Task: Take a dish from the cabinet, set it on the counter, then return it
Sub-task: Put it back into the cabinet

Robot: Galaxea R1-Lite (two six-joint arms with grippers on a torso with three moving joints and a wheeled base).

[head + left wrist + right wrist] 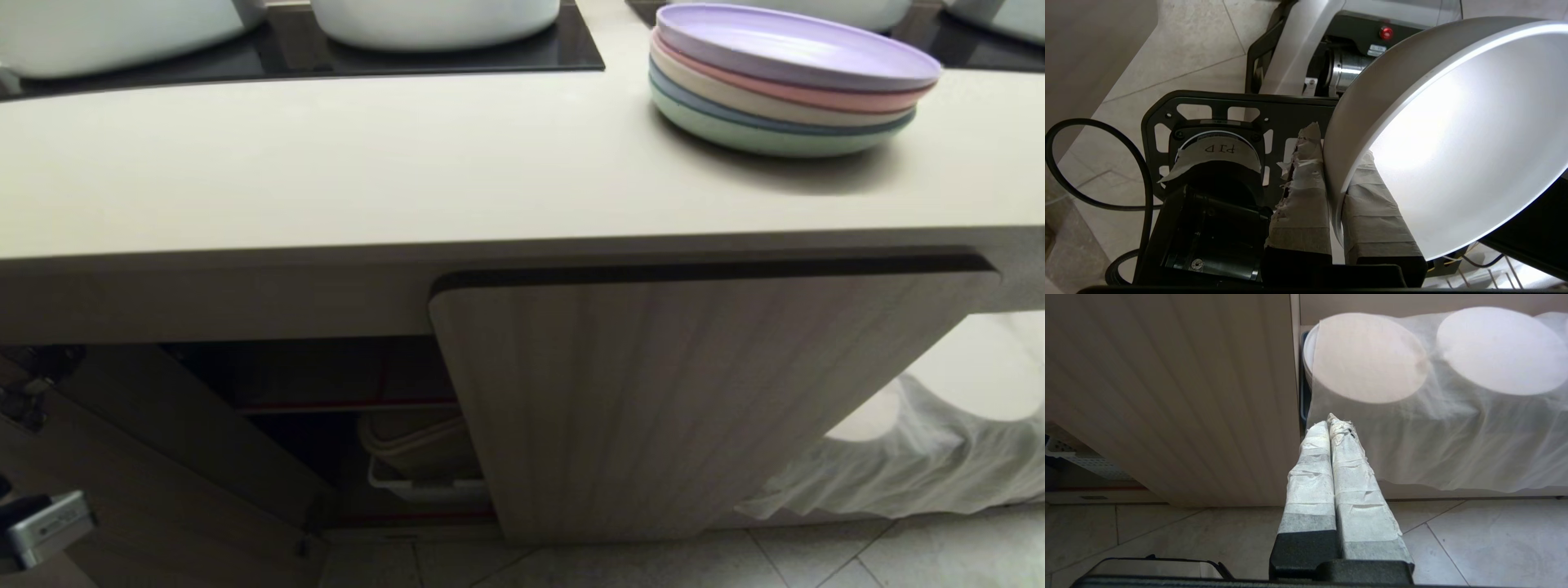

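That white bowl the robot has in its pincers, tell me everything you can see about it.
The bowl is plain white, round and smooth, with a matte look like plastic or glazed ware, and it seems empty. It is tipped on edge, its hollow turned toward the wrist camera. The left gripper pinches its rim, one tape-wrapped finger on the outer wall and the other inside. Nothing else touches it; it hangs above the tiled floor and the robot's base. Its foot is hidden.

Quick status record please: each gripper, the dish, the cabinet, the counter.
left gripper: shut on the rim of the dish, low beside the robot's base
right gripper: shut, empty, facing the closed door
dish: white bowl, tilted, held clear of any surface
cabinet: right door closed, left side open, shelves in shadow
counter: holds pastel plates; no dish on it
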